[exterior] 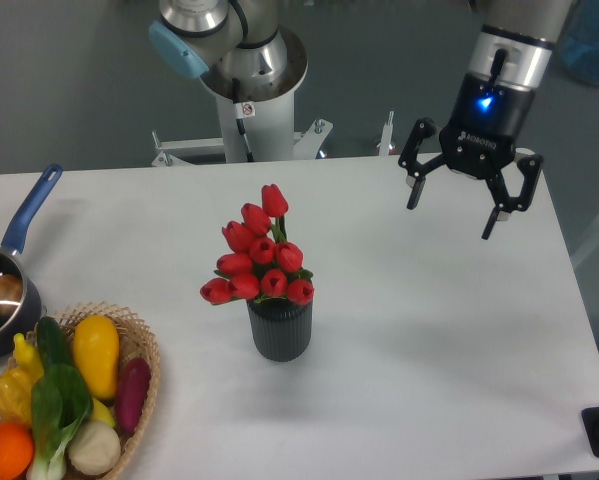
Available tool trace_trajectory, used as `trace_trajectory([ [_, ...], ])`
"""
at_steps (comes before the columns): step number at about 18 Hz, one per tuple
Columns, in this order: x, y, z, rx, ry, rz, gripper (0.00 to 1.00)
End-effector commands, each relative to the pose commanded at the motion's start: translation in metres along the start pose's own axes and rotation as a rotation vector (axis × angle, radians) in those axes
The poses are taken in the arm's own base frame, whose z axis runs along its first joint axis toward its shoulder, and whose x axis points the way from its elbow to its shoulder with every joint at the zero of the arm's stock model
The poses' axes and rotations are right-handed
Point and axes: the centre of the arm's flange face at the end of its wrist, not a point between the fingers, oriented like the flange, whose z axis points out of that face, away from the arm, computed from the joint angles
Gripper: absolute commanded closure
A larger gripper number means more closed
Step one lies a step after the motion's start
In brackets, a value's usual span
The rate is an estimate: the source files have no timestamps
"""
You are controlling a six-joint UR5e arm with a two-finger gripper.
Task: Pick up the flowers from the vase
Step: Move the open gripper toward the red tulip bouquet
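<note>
The flowers (259, 255), a bunch of red tulip buds with a few green leaves, stand upright in the vase (280, 330), a small dark ribbed cylinder near the middle of the white table. The stems are hidden inside the vase. My gripper (451, 220) hangs in the air above the table's far right part, well to the right of the flowers and higher than them. Its two black fingers are spread apart and nothing is between them.
A blue-handled saucepan (4, 290) sits at the left edge. A wicker basket (129, 345) with vegetables and fruit stands at the front left. The robot base (249, 90) rises behind the table's far edge.
</note>
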Motion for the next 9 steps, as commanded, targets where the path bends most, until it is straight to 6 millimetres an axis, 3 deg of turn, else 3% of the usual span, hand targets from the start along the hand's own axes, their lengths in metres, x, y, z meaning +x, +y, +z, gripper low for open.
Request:
trace_trajectory([
  [9,0.0032,-0.0033,0.0071,0.094,0.032,-0.011,0.0],
])
